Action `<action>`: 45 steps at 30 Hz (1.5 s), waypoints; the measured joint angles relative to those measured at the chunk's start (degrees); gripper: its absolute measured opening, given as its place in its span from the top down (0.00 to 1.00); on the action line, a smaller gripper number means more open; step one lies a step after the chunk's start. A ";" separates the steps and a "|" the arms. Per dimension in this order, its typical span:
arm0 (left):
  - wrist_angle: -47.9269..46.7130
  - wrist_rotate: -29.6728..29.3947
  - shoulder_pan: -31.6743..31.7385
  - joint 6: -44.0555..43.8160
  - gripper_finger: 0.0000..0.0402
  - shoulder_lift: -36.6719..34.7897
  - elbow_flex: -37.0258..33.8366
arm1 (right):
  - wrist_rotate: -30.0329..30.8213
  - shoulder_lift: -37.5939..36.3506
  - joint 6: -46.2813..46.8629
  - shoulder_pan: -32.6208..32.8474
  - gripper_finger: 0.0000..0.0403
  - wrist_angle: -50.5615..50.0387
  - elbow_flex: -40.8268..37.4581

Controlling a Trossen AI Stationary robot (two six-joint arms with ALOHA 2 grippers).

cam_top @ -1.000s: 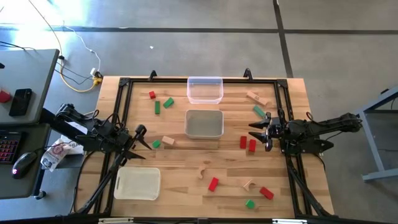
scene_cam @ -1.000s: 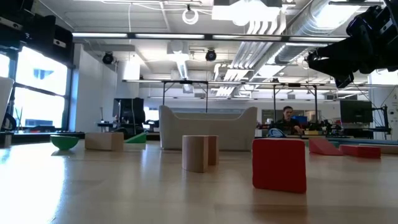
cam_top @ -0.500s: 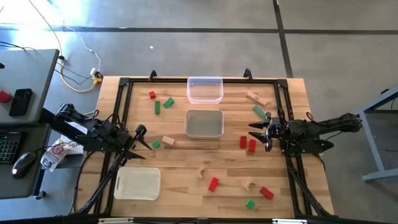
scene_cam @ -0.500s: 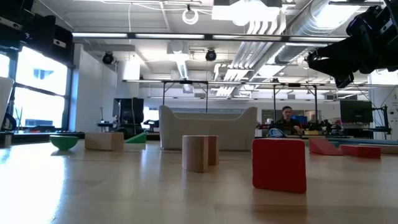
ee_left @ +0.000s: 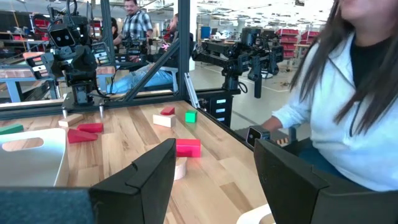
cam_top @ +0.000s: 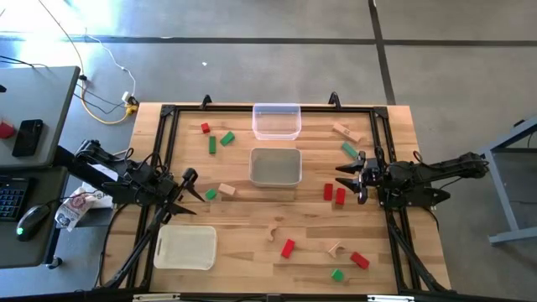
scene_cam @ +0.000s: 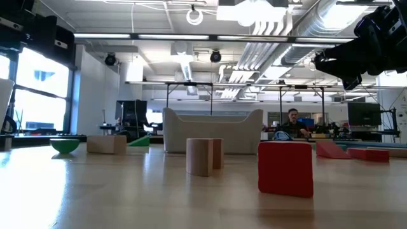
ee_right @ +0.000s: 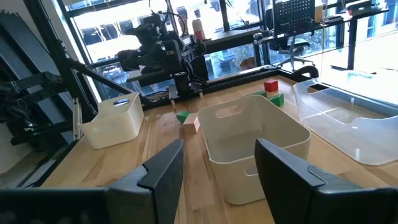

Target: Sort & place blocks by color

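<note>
1. At the bench's (cam_top: 252, 247) left edge we see the left claw (cam_top: 195, 184), its two fingers spread apart and holding nothing, hovering above the wood just beside a small green block (cam_top: 211, 194) and a plain wood block (cam_top: 226, 190).
2. Near the front left corner sits a white tray (cam_top: 185, 248), with no blocks in it.
3. Toward the far left we find a red block (cam_top: 205, 128) and two more green blocks (cam_top: 220, 140) lying loose on the bench.
4. In the middle stand a clear tray (cam_top: 276, 120) at the far edge and a second white tray (cam_top: 275, 166) just in front of it; neither holds any blocks.
5. Further right, two red blocks (cam_top: 333, 194) sit close to the right claw (cam_top: 351, 178), whose fingers are likewise spread and grip nothing.
6. Front right we see scattered red, green and wood blocks (cam_top: 336, 250).
7. We can read no brand, label or writing on any of these things.
</note>
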 joint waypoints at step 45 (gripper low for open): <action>1.91 0.00 0.00 -5.43 0.49 0.00 -0.02 | -8.37 -0.02 34.07 0.02 0.54 -0.66 0.00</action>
